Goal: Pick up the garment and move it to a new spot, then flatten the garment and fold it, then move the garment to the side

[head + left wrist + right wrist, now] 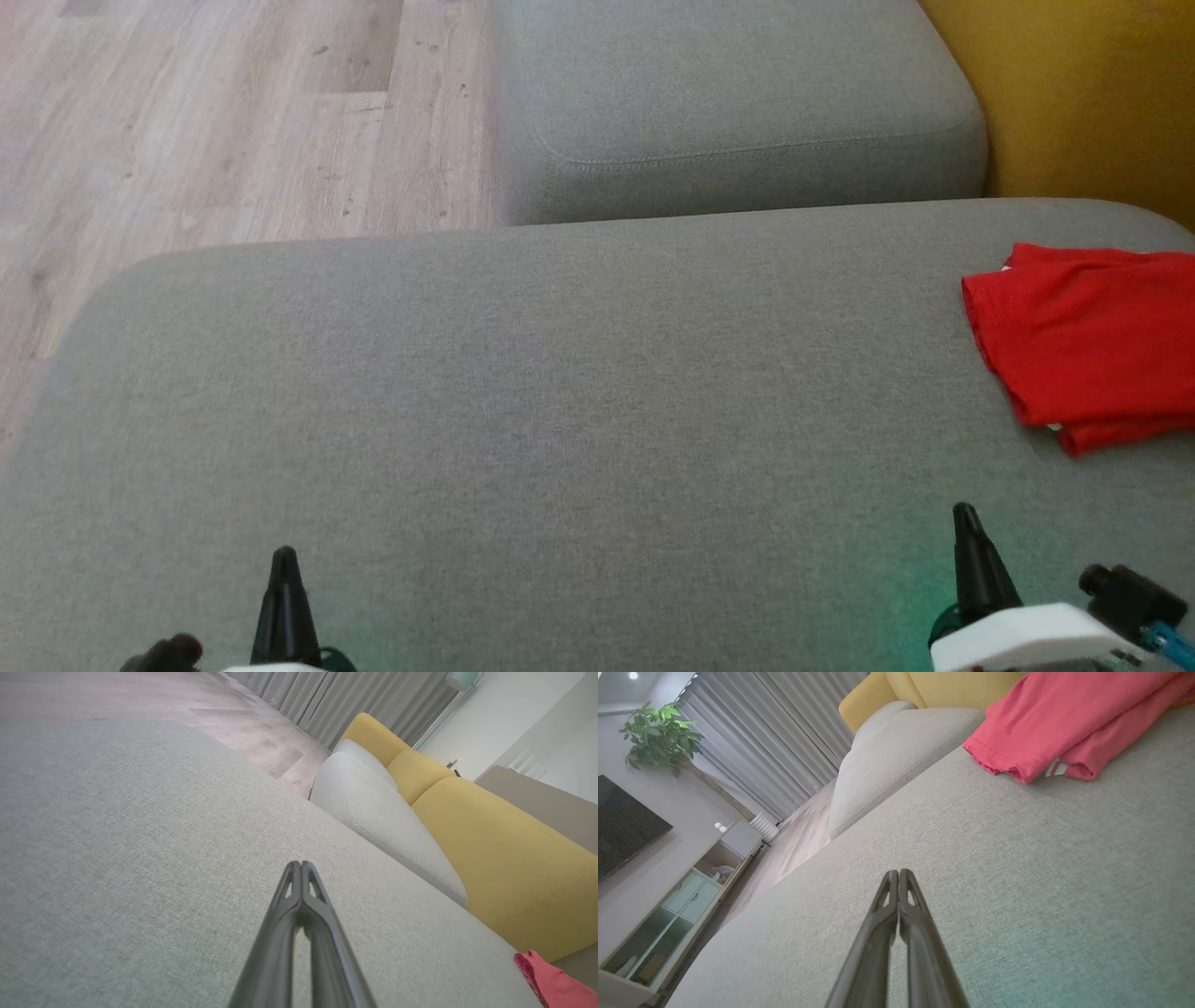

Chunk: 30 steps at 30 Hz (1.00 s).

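Floor (187,121): pale wood planks, beyond the far left corner of the seat cushion.
Left gripper (285,558): low at the near edge of the seat cushion (560,392), left part. Fingers pressed together, nothing between them.
Right gripper (964,513): near edge, right part. Fingers pressed together, holding nothing, well apart from the garment.
Garment (1088,341): red, lying in layers with hems lined up at the cushion's right edge, beside the yellow backrest (1092,93). The head view cuts part of it off.
Judgement: garment looks folded and set aside. Both arms probably sit clear of it so the fold is not disturbed.
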Tool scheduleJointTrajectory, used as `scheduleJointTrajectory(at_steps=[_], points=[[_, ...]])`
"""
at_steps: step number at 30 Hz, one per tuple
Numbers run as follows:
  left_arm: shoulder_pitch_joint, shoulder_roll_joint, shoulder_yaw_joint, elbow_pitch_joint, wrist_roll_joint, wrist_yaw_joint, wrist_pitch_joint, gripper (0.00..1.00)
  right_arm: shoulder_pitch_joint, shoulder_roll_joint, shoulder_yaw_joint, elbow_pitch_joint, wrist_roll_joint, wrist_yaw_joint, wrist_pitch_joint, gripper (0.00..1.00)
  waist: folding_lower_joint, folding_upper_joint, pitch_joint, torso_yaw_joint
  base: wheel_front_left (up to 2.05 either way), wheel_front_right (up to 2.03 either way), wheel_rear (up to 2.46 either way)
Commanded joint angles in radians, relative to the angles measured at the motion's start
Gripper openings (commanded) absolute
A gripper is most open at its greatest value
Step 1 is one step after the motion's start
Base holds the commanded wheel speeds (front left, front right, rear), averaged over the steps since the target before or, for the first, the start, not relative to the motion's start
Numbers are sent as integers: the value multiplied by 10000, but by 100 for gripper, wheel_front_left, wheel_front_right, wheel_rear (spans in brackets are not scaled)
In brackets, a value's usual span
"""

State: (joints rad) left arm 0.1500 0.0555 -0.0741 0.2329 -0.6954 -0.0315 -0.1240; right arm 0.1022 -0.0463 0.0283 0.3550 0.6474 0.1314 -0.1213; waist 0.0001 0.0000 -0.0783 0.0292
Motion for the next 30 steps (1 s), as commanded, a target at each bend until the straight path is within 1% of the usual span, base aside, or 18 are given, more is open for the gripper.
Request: scheduleJointTrajectory(at_steps=[1, 3, 30], points=[[-546, 23, 236, -259, -239, -79, 40, 0, -621, -63, 16, -381, 277, -3, 63, 0, -1, 0, 11, -4, 0, 0, 0], [-625, 23, 296, -244, -589, -114, 128, 0, -678, -65, -36, -410, 643, -3, 149, 0, -1, 0, 42, -15, 0, 0, 0], [-1335, 17, 845, -111, -3724, -434, 923, 0, -1194, -76, -516, -663, 3931, -5, 929, 0, -1, 0, 323, -116, 0, 0, 0]])
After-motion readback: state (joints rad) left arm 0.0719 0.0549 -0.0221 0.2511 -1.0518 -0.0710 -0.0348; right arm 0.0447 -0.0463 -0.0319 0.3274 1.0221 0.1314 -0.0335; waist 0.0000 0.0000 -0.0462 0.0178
